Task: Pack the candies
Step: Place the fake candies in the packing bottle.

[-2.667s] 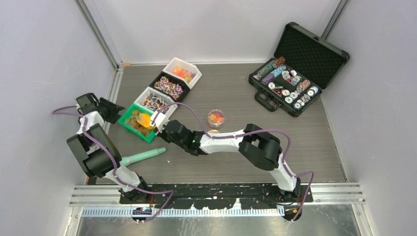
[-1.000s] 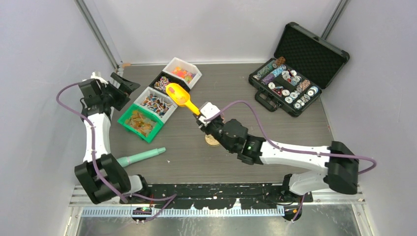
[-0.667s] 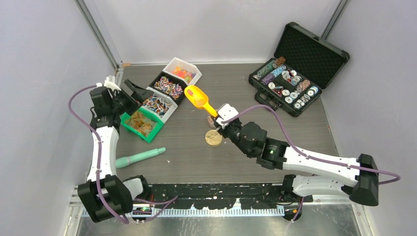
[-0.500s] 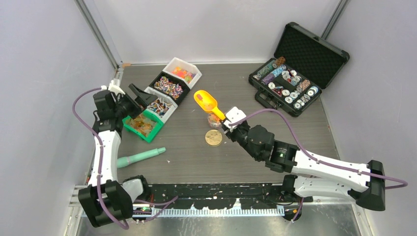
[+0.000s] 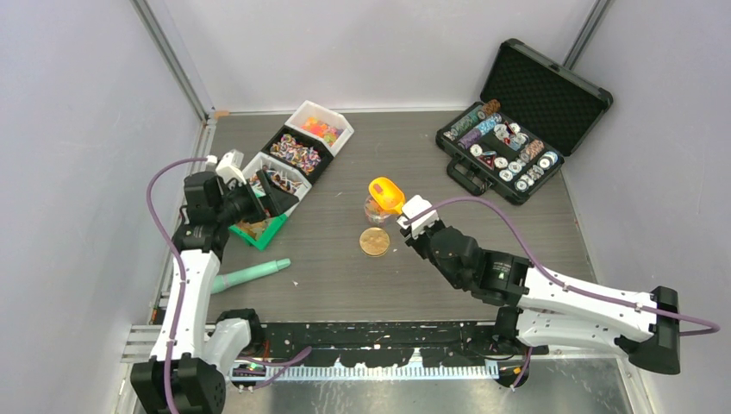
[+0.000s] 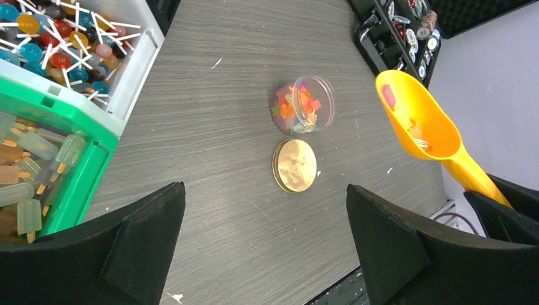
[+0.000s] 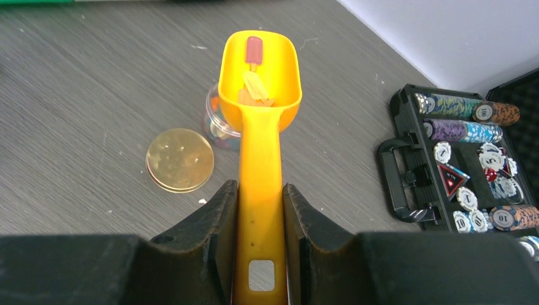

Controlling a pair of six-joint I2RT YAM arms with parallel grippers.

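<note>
Moved since earlier views: orange scoop (image 7: 259,82), carried from the green bin (image 6: 76,184) to a spot above the clear jar (image 6: 304,113); left arm swung in over the bins.

Grips: right gripper (image 7: 260,197) clamped on the scoop's handle; left gripper (image 6: 264,216) spread wide, nothing in it.

Obscured:
- Jar is largely hidden under the scoop bowl in the right wrist view.
- Green bin is partly covered by the left gripper from above and cropped in the left wrist view.

Contents:
- Scoop: candies (image 7: 253,49), one red lolly shape and a few pale yellow pieces, kind unclear.
- Jar: mixed orange and red candies.
- Green bin: pale and golden-brown lolly shapes.
- White bin (image 6: 136,60): multicoloured round lollipops on sticks.
- Black bin (image 5: 296,153): striped sweets.

Also present: gold disc (image 6: 295,165), flat on the table (image 6: 210,127), just beside the jar; open chip case (image 5: 500,155), far right.
</note>
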